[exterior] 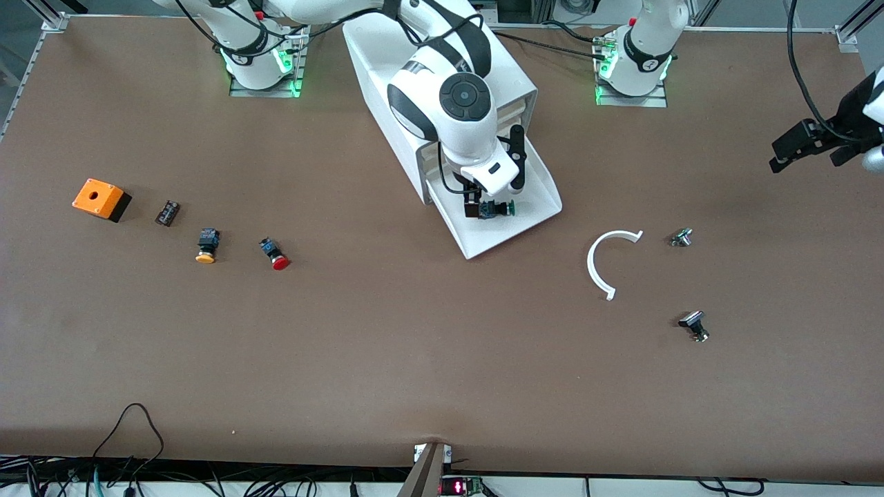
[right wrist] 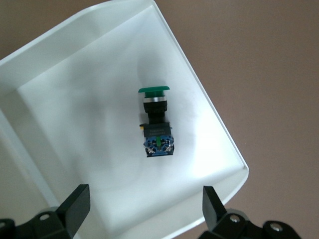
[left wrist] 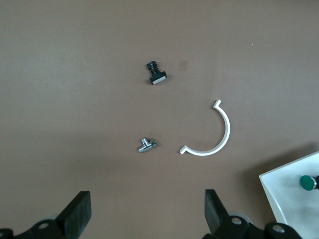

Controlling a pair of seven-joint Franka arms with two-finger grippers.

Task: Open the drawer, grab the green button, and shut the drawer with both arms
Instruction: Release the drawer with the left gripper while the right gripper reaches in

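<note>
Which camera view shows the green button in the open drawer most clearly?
The right wrist view is best: the button lies whole in the drawer, with its green cap and blue-black body plain below the open right hand. The front view shows it small, partly under that arm. The left wrist view shows only its green cap at the edge.

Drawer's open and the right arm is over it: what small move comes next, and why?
Probably lower the right pincer straight down around the button. Its jaws are open, the button lies untouched in the open drawer between them, and the left pincer waits open over the table.
</note>
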